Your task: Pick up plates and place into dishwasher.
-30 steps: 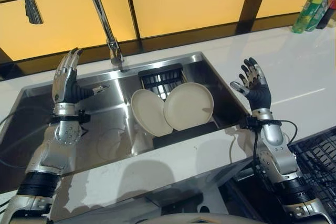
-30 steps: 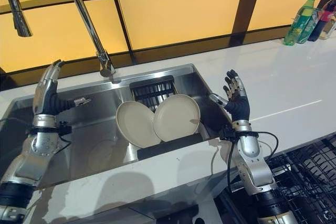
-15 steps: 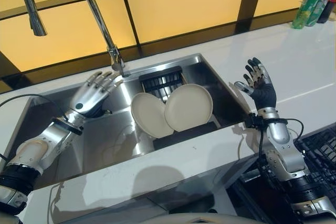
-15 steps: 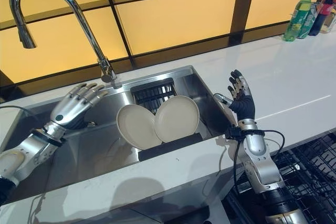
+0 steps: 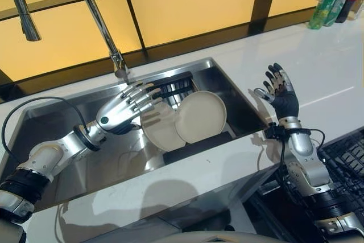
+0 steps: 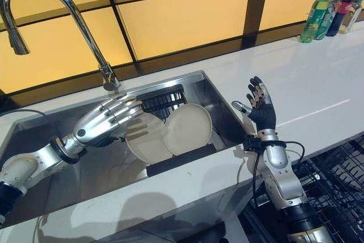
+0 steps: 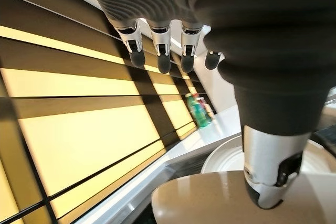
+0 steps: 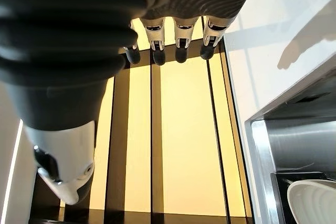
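While unheld: two round cream ceramic plates (image 5: 190, 119) lean in steel sink (image 5: 51, 135).
Left hand (image 5: 122, 108): fingers spread, empty, above the nearer plate.
Right hand (image 5: 278, 92): fingers spread, empty.
Handling: probably rigid, slick, breakable; pinch the upper rim.

two plates (image 5: 190, 119) lean inside the sink (image 5: 239, 102).

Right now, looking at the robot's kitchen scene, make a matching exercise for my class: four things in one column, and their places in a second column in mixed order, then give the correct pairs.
Things:
1. left hand
2. right hand
3. two cream plates
4. green bottle

Places:
A. far on the white counter, by the wall
B. raised open above the counter beside the sink's right rim
C. leaning on edge inside the sink
D. fingers spread over the sink, reaching toward the nearer plate

Pairs: 1-D, 2-B, 3-C, 4-A
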Controlling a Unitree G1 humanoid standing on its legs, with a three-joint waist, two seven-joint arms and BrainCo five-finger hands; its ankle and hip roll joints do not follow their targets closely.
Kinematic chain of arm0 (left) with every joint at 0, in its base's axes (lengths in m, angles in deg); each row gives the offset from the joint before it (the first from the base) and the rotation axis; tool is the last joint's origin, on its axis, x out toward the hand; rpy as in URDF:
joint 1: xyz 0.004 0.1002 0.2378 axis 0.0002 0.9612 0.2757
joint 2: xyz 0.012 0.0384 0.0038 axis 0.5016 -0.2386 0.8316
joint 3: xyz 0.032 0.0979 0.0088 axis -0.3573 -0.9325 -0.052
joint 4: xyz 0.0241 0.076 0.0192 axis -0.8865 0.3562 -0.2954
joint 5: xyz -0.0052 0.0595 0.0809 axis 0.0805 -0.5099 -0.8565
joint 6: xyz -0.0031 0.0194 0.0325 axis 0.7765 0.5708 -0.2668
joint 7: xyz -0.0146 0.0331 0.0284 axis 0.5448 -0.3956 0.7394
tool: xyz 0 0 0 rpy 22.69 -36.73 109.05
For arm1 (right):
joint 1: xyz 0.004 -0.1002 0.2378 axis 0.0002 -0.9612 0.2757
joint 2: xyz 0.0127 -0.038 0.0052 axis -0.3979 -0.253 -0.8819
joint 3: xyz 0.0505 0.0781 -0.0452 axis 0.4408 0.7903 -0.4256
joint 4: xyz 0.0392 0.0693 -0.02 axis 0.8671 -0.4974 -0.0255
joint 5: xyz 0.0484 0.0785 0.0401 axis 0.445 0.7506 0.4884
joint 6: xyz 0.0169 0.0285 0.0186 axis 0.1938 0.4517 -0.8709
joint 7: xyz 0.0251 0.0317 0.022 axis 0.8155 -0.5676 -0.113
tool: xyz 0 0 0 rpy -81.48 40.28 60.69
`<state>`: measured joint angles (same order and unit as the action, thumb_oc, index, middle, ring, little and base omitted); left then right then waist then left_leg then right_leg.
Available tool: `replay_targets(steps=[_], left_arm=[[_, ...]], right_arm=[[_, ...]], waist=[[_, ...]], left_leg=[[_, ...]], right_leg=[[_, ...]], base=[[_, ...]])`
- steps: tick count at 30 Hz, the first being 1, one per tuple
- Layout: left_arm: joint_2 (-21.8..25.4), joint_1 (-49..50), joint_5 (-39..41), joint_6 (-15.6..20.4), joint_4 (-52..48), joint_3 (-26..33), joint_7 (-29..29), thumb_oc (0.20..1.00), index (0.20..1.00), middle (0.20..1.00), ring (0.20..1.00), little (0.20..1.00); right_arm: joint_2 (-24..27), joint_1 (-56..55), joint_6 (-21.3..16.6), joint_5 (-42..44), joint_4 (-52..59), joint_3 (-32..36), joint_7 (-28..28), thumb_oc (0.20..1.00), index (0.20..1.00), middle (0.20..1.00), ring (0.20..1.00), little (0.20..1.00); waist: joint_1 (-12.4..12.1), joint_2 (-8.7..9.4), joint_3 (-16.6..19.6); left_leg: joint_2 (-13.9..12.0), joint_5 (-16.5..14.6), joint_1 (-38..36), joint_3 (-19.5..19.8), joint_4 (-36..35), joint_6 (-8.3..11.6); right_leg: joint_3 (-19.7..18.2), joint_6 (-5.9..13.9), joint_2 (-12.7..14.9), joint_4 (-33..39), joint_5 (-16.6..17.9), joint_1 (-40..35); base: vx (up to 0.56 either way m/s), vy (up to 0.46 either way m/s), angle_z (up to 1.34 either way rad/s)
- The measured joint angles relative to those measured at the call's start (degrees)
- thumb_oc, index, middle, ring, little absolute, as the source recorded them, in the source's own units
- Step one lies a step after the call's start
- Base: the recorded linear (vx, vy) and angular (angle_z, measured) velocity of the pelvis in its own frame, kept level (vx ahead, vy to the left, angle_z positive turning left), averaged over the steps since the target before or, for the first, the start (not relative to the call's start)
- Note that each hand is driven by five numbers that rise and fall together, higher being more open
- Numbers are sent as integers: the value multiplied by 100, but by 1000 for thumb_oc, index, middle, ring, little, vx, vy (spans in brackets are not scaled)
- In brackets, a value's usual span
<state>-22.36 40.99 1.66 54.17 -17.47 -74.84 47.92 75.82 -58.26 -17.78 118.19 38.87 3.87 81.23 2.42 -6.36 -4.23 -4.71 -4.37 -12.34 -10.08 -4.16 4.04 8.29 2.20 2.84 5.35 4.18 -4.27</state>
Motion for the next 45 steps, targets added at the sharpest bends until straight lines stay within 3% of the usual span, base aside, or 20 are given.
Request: replay_targets(steps=[3, 8, 17, 24, 26, 27, 30, 31, 45], left_arm=[[57, -143, -44, 335, -12, -231, -216, 1000, 1000, 1000, 1000, 1000], [302, -361, -116, 802, -172, -922, -1121, 1000, 1000, 1000, 1000, 1000], [459, -390, 520, 838, -382, -965, -2229, 1000, 1000, 1000, 1000, 1000], [473, -406, 563, 939, -417, -963, -2575, 1000, 1000, 1000, 1000, 1000], [476, -410, 579, 945, -417, -962, -2669, 627, 627, 627, 627, 627], [484, -417, 660, 948, -417, -962, -2746, 573, 573, 573, 573, 573], [498, -485, 719, 957, -417, -958, -2924, 269, 269, 269, 269, 269], [505, -507, 719, 970, -417, -958, -2988, 200, 200, 200, 200, 200], [732, -649, 1238, 1171, -715, -952, -3910, 200, 200, 200, 200, 200]], right_arm=[[1, 0, -1, 45, 0, 0, 0, 1000, 1000, 1000, 1000, 1000], [39, 16, -4, 111, -2, -65, 63, 1000, 1000, 1000, 1000, 1000], [162, 45, -8, 320, -2, -145, 117, 1000, 1000, 1000, 1000, 1000], [164, 45, -8, 328, -2, -145, 79, 1000, 1000, 1000, 1000, 1000], [164, 45, -8, 329, -2, -145, 77, 1000, 1000, 1000, 1000, 1000], [165, 45, -8, 330, -2, -145, 76, 1000, 1000, 1000, 1000, 1000], [166, 45, -8, 384, -3, -145, 64, 1000, 1000, 1000, 1000, 1000], [167, 45, -9, 404, -2, -145, 65, 1000, 1000, 1000, 1000, 1000], [179, 45, -10, 532, -3, -144, 75, 1000, 1000, 1000, 1000, 1000]], waist=[[16, 6, -4], [83, 16, -10], [132, 31, -21], [122, 32, -23], [118, 31, -23], [119, 32, -24], [115, 30, -26], [114, 27, -28], [97, -3, -75]], left_leg=[[1, 0, -5, -63, -12, 0], [5, 0, -4, -96, -29, 0], [5, 0, -26, -107, -34, 0], [5, 0, -27, -107, -38, 0], [5, 0, -28, -106, -38, 0], [5, 0, -28, -105, -38, 0], [5, 0, -27, -103, -38, 0], [5, 0, -27, -102, -38, 0], [5, 0, -15, -79, -36, 0]], right_leg=[[-25, 7, 0, -4, -4, 14], [-73, 8, -10, -17, -5, 42], [-108, 11, -12, -15, -2, 30], [-106, 11, -13, -15, -3, 31], [-106, 11, -13, -15, -3, 30], [-106, 11, -13, -15, -3, 30], [-89, 11, -12, -11, -3, 30], [-84, 11, -12, -9, -3, 30], [-59, 11, -6, -15, -3, 28]], base=[[16, 0, -5], [11, 2, -5], [0, 0, 0], [0, 0, 0], [0, 0, 0], [0, 0, 0], [0, 0, 0], [0, 0, 0], [0, 0, 0]])
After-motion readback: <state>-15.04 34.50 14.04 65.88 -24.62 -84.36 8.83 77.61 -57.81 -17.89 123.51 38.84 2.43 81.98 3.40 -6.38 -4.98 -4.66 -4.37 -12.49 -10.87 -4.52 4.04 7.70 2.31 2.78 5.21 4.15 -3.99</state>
